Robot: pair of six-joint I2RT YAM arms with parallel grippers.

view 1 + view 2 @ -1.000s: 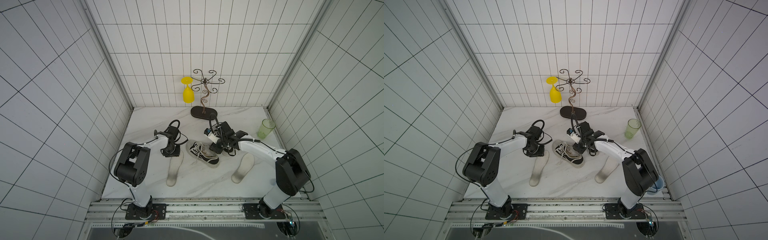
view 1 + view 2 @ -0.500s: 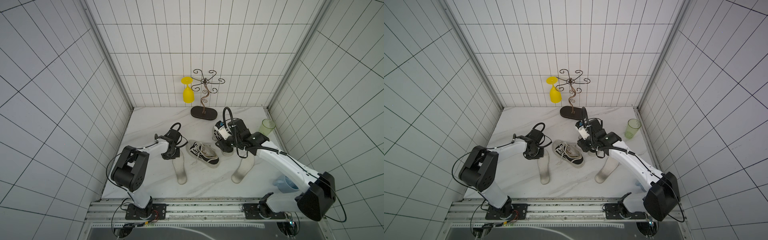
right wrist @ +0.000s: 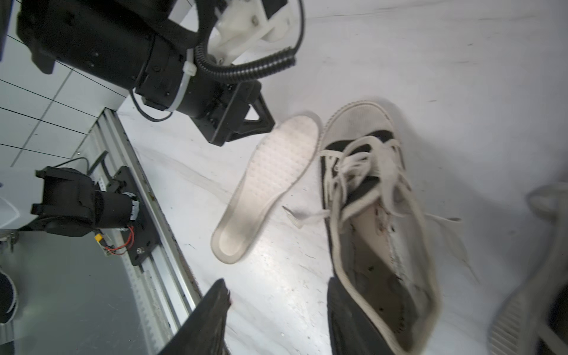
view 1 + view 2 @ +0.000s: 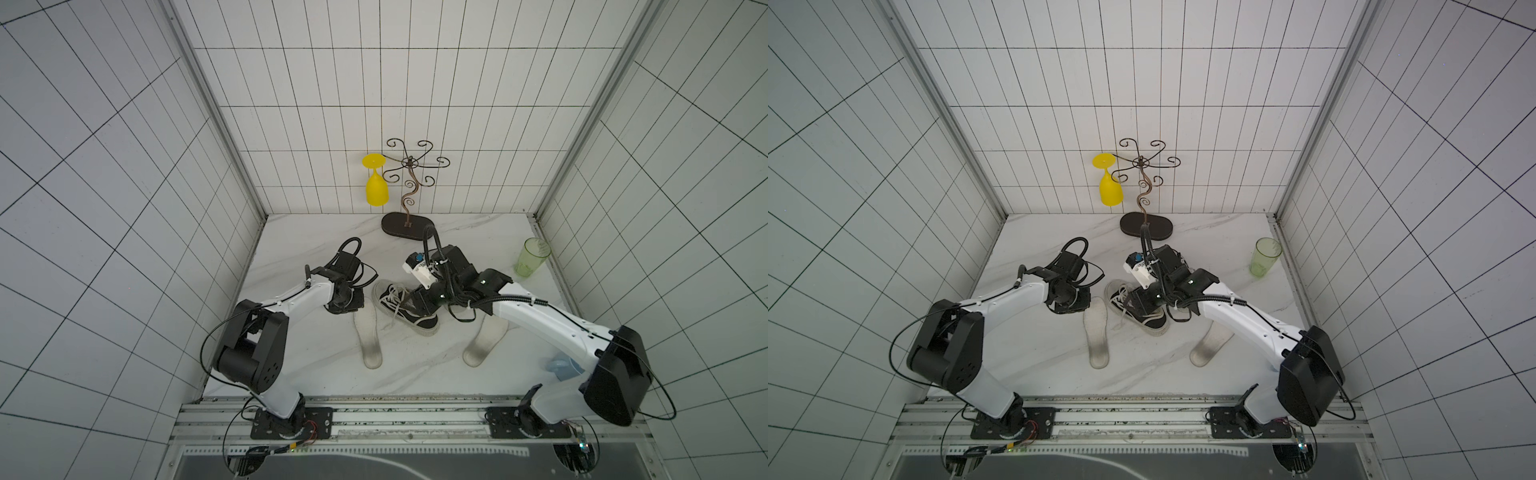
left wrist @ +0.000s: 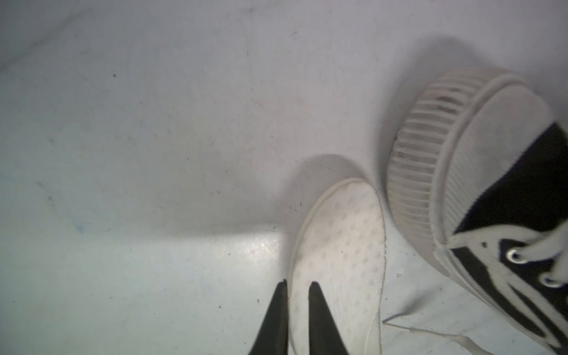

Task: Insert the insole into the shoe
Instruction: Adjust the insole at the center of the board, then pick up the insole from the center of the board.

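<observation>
Since a second ago the insole [image 4: 368, 338] has swung upright in the frame, just beside the shoe [image 4: 395, 303]. At the left gripper [image 5: 297, 284], the nearer one, jaws almost closed straddle its toe-end rim, grip uncertain. At the right gripper [image 3: 278, 284] they hang half open, empty, by the shoe's heel.

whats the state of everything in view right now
shoe, upright on its sole, laces loose, no insole inside
left insole, lying flat beside shoe's toe
right insole, lying flat, partly hidden by right arm
left gripper, nearly closed astride left insole's edge, grip unclear
right gripper, open beside shoe's heel
green cup, upright
yellow glass, hanging upside down
</observation>
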